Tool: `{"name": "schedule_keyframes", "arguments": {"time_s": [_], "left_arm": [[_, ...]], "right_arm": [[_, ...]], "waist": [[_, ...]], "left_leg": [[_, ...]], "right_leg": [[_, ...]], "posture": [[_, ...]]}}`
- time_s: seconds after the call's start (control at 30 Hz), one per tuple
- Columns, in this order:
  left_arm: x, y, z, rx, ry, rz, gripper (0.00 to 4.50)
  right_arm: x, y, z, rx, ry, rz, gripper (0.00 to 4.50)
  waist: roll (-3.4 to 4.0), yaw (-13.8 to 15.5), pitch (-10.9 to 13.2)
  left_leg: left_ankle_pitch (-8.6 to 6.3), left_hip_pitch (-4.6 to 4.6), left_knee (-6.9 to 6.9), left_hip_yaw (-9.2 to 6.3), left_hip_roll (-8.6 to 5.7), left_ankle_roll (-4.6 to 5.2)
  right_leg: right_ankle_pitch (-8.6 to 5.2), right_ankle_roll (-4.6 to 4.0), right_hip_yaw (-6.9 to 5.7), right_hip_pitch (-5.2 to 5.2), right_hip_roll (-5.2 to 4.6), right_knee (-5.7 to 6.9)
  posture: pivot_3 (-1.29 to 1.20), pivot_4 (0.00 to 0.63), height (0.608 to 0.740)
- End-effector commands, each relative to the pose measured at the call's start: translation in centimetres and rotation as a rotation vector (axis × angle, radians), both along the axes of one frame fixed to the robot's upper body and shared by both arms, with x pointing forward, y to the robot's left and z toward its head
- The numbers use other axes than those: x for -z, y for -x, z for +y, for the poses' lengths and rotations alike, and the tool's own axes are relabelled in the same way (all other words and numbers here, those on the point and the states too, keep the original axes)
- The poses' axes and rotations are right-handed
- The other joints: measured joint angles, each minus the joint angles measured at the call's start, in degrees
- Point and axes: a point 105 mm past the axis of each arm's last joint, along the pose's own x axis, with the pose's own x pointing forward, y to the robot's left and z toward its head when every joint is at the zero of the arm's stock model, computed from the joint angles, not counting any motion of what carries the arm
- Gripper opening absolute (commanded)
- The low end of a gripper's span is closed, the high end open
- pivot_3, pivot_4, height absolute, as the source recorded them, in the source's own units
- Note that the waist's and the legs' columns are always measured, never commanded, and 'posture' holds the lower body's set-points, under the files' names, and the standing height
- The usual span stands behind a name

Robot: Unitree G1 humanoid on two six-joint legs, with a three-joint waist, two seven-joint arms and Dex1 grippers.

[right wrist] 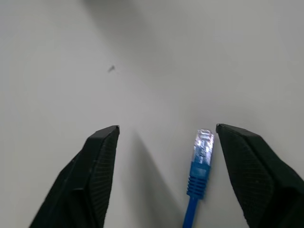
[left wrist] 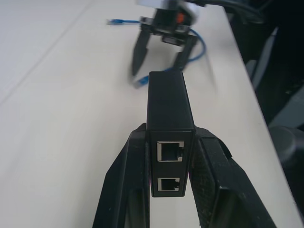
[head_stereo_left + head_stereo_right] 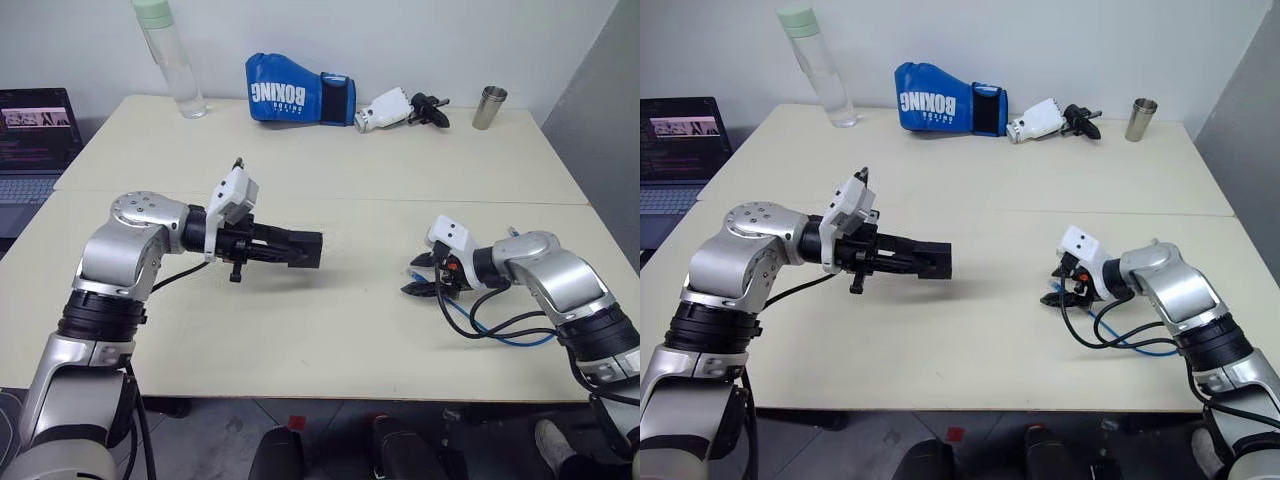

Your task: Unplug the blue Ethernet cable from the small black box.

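My left gripper [image 2: 168, 156] pinches the small black box [image 2: 167, 102], both ports empty. Right gripper [image 1: 164, 137] jaws spread over the blue Ethernet cable [image 1: 199, 161], lying loose near the tabletop's right edge

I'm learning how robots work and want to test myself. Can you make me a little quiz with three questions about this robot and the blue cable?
1. True or false: the blue Ethernet cable is plugged into the small black box.
2. Which gripper holds the small black box? A) left gripper B) right gripper C) neither
3. Fill in: the cable's clear plug lies on the table between the open fingers of the ____ gripper.

Key:
1. False. Both ports on the box are empty, and the cable lies loose on the table.
2. A. The left gripper is shut on the box.
3. Right.
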Motion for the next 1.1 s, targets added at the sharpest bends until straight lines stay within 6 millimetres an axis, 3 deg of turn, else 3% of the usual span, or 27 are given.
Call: {"name": "schedule_keyframes", "arguments": {"time_s": [0.03,0.17,0.33,0.63,0.7,1.1], "left_arm": [[-1.2,-3.1,2.4,-0.281,0.082,-0.136,0.78],[0.4,-5.4,4.2,-0.510,0.132,-0.180,0.78],[2.4,-8.1,5.9,-0.799,0.219,-0.235,0.78],[5.8,-9.5,7.4,-0.980,0.245,-0.196,0.78],[6.1,-9.5,7.5,-0.981,0.237,-0.194,1.48],[5.7,-8.9,7.5,-0.939,0.210,-0.252,3.87]], "right_arm": [[-6.1,1.3,3.9,-0.159,-0.123,-0.168,4.17],[-8.4,1.2,7.8,-0.192,-0.199,-0.239,4.17],[-9.0,0.5,11.0,-0.193,-0.240,-0.265,4.17],[-8.1,0.3,11.5,-0.172,-0.234,-0.257,4.17],[-8.0,0.3,11.3,-0.166,-0.231,-0.254,4.17],[-7.8,0.6,10.2,-0.132,-0.223,-0.238,4.17]], "waist": [[0.00,-0.2,0.0],[0.00,-0.4,0.0],[-0.01,0.4,0.0],[-0.03,0.4,0.0],[-0.03,0.4,0.0],[-0.03,0.3,0.0]], "left_leg": [[0.00,0.01,0.00,-0.06,0.02,0.00],[0.00,0.03,0.00,-0.45,0.02,0.00],[0.01,-0.06,0.04,-0.47,-0.02,-0.02],[0.02,-0.23,0.07,-0.53,-0.08,-0.04],[0.02,-0.23,0.06,-0.56,-0.08,-0.04],[0.02,-0.24,0.04,-0.62,-0.08,-0.04]], "right_leg": [[0.00,0.00,0.01,0.00,0.00,0.02],[0.01,-0.01,-0.06,0.02,0.01,0.07],[0.02,-0.02,-0.16,0.01,-0.25,0.04],[0.03,0.00,-0.37,-0.01,-0.31,-0.01],[0.03,0.00,-0.41,-0.01,-0.28,0.00],[0.03,-0.01,-0.44,-0.01,-0.25,-0.01]], "posture": [[0.00,0.150,0.740],[0.00,0.150,0.740],[0.00,0.150,0.740],[0.00,0.150,0.740],[0.00,0.150,0.740],[0.00,0.150,0.740]]}}
